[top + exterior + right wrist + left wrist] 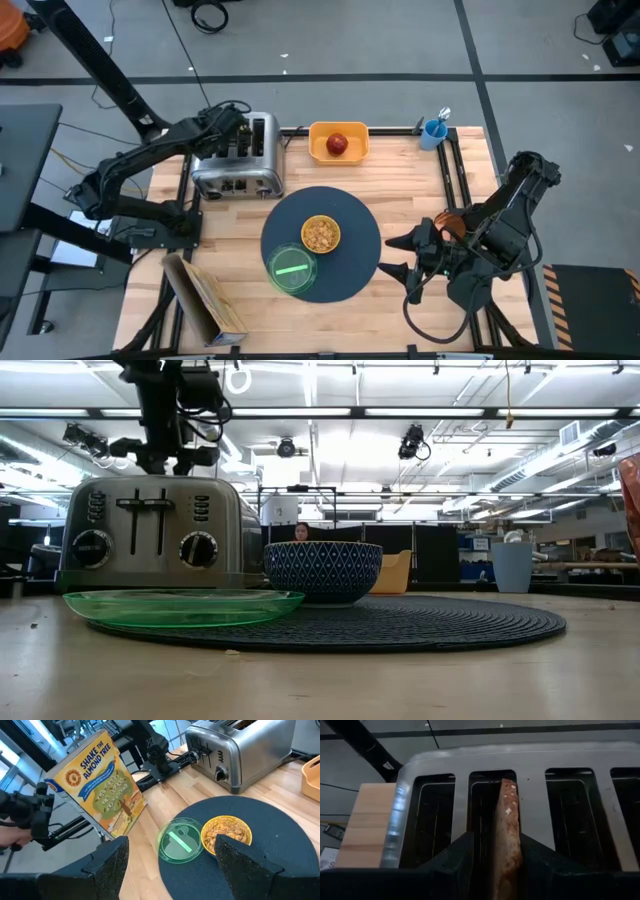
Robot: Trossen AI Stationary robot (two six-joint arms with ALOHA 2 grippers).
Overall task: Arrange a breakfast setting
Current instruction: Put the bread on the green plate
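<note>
A brown toast slice (507, 805) stands on edge in a slot of the silver toaster (238, 170) at the far left. My left gripper (497, 840) hangs over the toaster (160, 530), open, one finger on each side of the slice's top edge. On the dark round mat (350, 215) sit the yellow bowl (320, 234), holding cereal, and the green plate (291, 270). The red apple (338, 144) lies in the yellow tub (318, 132). At the mat's right edge my right gripper (392, 255) hovers open with nothing between its fingers (112, 865). My left gripper comes slanting down from above, its fingers (462, 860) lying along the slot, close on either side of the toast slice's top edge (509, 845). Whether they touch it I cannot tell.
A cereal box (205, 300) stands at the near left corner. A blue cup (435, 131) with a utensil stands at the far right. Something orange (452, 224) shows beside my right arm's wrist; what it is I cannot tell. Bare wood lies right of the mat.
</note>
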